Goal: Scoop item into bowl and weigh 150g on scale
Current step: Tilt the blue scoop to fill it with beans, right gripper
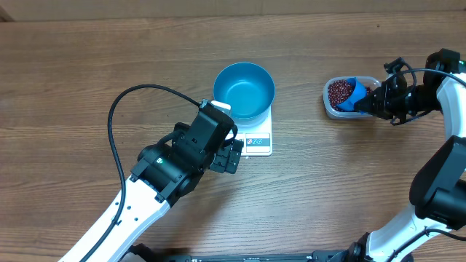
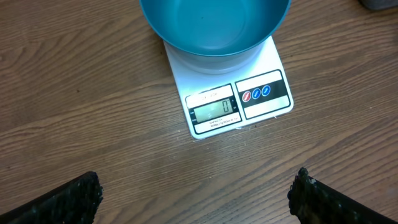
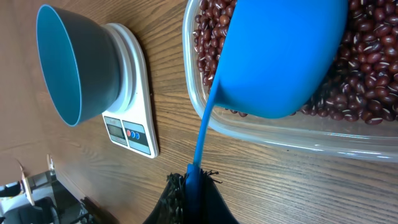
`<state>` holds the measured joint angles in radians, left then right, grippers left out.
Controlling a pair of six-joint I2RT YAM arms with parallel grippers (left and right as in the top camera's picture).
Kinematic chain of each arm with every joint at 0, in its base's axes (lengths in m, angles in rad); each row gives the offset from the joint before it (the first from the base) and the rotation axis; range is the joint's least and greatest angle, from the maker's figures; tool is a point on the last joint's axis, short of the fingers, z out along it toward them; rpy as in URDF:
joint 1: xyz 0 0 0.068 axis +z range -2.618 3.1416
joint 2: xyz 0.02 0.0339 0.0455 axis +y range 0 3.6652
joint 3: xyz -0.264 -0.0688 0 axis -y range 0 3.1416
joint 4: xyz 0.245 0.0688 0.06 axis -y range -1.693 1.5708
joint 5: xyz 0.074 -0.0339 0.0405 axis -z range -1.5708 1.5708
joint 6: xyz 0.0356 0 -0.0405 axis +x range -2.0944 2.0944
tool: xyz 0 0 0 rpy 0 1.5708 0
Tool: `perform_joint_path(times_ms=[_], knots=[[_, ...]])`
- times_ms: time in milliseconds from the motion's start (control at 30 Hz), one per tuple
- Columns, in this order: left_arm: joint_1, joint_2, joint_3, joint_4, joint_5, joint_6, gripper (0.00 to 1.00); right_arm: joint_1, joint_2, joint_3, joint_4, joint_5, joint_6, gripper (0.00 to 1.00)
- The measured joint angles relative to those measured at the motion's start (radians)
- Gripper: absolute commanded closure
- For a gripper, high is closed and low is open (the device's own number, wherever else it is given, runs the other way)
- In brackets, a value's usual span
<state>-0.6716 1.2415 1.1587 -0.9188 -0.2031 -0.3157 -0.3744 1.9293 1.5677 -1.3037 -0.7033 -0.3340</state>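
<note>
**A:** How do the arms sit?

**B:** The left arm reaches in from the lower left. The left gripper (image 1: 231, 154) hangs just beside the display edge of the scale (image 1: 259, 140), jaws spread wide and holding nothing. The right arm comes in from the right edge and bends toward the tub (image 1: 331, 108). The right gripper (image 1: 373, 100) is clamped tight on the handle of the scoop (image 1: 354, 94).

**A:** And the beans?

**B:** The beans (image 1: 338, 90) lie in the tub, with the scoop's cup over them. The bowl (image 1: 244, 89) stands on the scale, well apart from the tub, and shows only smooth blue inside.

**A:** What do the wrist views add?

**B:** The left wrist view reads the display (image 2: 214, 112) at zero and shows three round buttons (image 2: 256, 94), too small to read from overhead. The right wrist view shows the thin handle running down between the fingers. It also shows the cup's outer side hiding part of the beans, so I cannot tell whether the cup is loaded.
</note>
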Motion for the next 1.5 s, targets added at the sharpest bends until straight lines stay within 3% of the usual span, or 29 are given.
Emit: perform_joint_path(times_ms=[567,867,1500], knots=[[0.000,0.000,0.000,0.000,0.000,0.000,0.01,-0.078,0.000,-0.024,0.021,-0.013,-0.006,0.96],[0.000,0.000,0.000,0.000,0.000,0.000,0.00,-0.144,0.000,-0.135,0.080,-0.114,-0.014,0.96],[0.000,0.000,0.000,0.000,0.000,0.000,0.00,-0.187,0.000,-0.144,0.051,-0.304,-0.067,0.96]])
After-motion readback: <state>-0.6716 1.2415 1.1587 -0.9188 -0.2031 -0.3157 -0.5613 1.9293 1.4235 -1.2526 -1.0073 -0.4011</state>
